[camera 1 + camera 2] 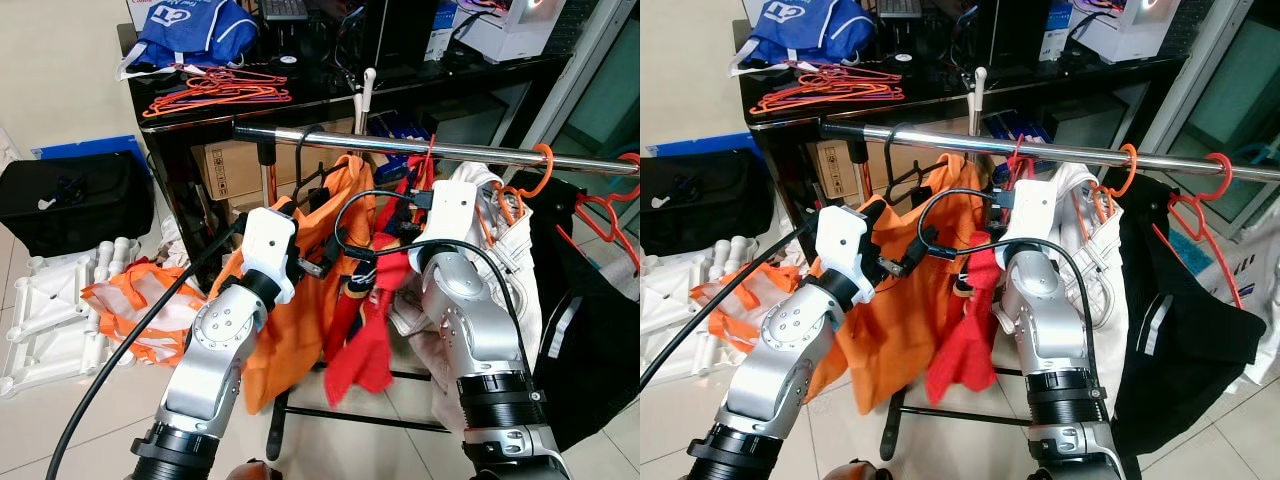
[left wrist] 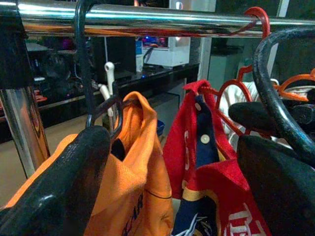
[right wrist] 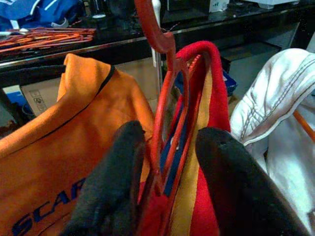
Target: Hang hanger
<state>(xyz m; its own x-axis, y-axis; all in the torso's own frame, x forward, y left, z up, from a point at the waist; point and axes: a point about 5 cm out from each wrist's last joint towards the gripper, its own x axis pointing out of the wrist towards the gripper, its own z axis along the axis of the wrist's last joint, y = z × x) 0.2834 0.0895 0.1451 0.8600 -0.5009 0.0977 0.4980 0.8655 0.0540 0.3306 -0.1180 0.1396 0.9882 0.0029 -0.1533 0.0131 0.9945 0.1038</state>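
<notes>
The right end effector [image 3: 167,191] is open around the red hanger [image 3: 165,103] just under the rail [image 1: 400,146]. The left end effector [image 2: 172,182] is spread apart by the orange shirt [image 1: 310,280]. The hook looks already over the rail, so next back away. The hanger is thin and carries a red shirt [image 1: 365,340].

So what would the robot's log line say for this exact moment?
right gripper: around red hanger, hook on rail | left gripper: open near orange shirt | hang: done, released
</notes>
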